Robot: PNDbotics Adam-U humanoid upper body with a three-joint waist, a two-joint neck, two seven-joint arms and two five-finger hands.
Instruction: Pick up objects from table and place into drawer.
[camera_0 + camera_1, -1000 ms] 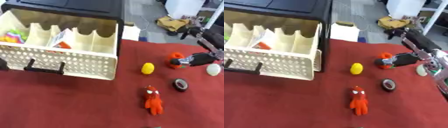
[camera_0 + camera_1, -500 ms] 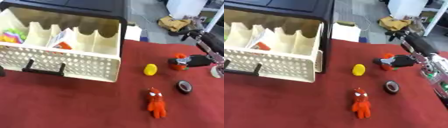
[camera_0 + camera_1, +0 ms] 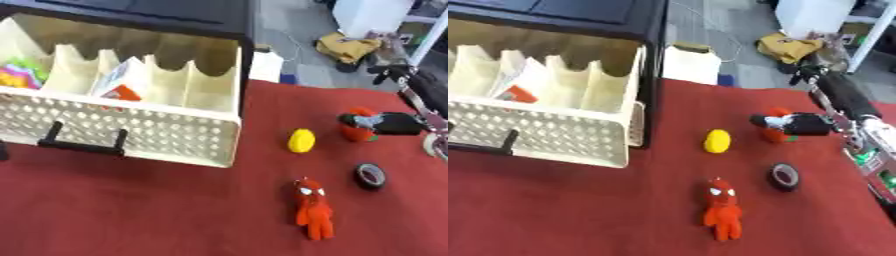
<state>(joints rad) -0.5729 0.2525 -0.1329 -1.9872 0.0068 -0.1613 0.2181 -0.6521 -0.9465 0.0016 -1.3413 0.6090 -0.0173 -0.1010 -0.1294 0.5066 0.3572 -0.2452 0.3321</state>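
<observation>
Right hand [image 3: 798,123] — fingers at red object [image 3: 778,134]

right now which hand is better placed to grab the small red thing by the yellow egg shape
The right hand: it already reaches in from the right, its fingers at the small red object. The left hand only just shows at the left edge of the left eye view.
</observation>
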